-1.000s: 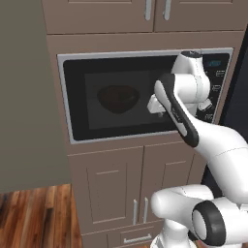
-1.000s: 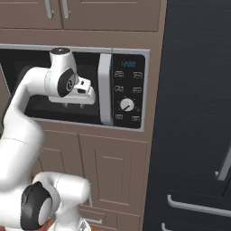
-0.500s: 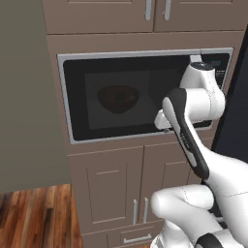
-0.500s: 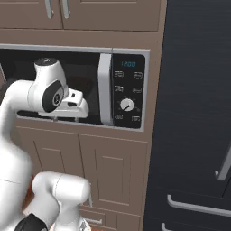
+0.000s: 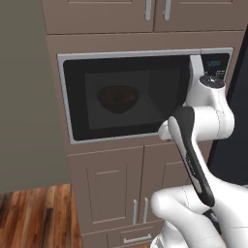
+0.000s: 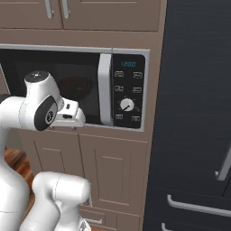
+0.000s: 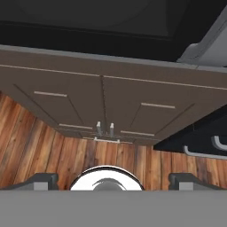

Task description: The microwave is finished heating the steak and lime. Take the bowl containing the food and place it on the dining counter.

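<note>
The microwave (image 5: 145,97) sits built into the cabinet wall with its dark glass door shut. Through the glass the reddish-brown bowl (image 5: 117,99) shows dimly on the turntable, and it is fainter in the right base view (image 6: 76,84). I cannot make out the steak or the lime through the glass. The dining counter is out of view. My gripper (image 7: 113,181) is open and holds nothing, its fingertips (image 7: 42,179) spread wide. It points down at the lower cabinets and floor. The hand (image 6: 72,116) hangs at the microwave's lower edge, left of the grey handle (image 6: 105,90).
The black control panel with its dial (image 6: 127,104) is right of the handle. Brown cabinet doors (image 5: 121,193) stand below the microwave and upper cabinets (image 5: 155,14) above it. A dark fridge (image 6: 198,113) fills the right side. A wooden floor (image 5: 34,218) lies at lower left.
The hand has dropped from beside the handle to the microwave's lower edge, and the jaws have opened wider. The door stays shut.
</note>
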